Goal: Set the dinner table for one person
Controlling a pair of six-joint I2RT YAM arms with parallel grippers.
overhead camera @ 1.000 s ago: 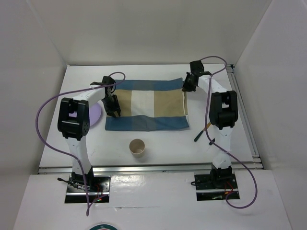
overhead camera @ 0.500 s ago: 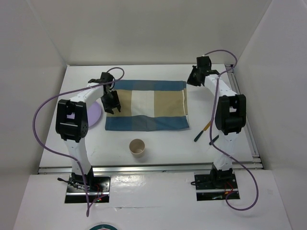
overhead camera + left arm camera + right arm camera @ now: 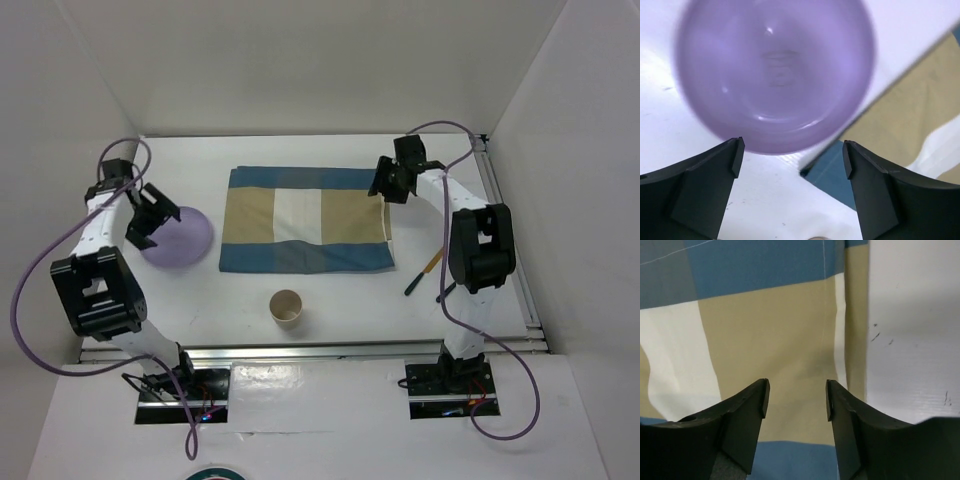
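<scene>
The white dinner table (image 3: 350, 305) carries a blue-and-tan striped mat (image 3: 305, 220) spread flat at its middle. A purple plate (image 3: 182, 240) lies left of the mat. My left gripper (image 3: 146, 222) hovers over the plate's left side. In the left wrist view the plate (image 3: 775, 75) fills the top and my left gripper (image 3: 790, 156) stands wide open, holding nothing. My right gripper (image 3: 384, 187) hangs over the mat's far right corner. In the right wrist view it (image 3: 795, 399) is open above the tan stripe (image 3: 775, 340), with nothing between its fingers.
A tan paper cup (image 3: 286, 307) stands upright in front of the mat. An orange-handled utensil (image 3: 423, 273) and a dark one (image 3: 445, 291) lie right of the mat by the right arm. Aluminium rails (image 3: 510, 240) run along the right and near edges.
My left arm has swung left, from the mat's left edge to over the plate, and its jaws have opened wide. My right gripper has opened and moved back over the mat's right corner.
</scene>
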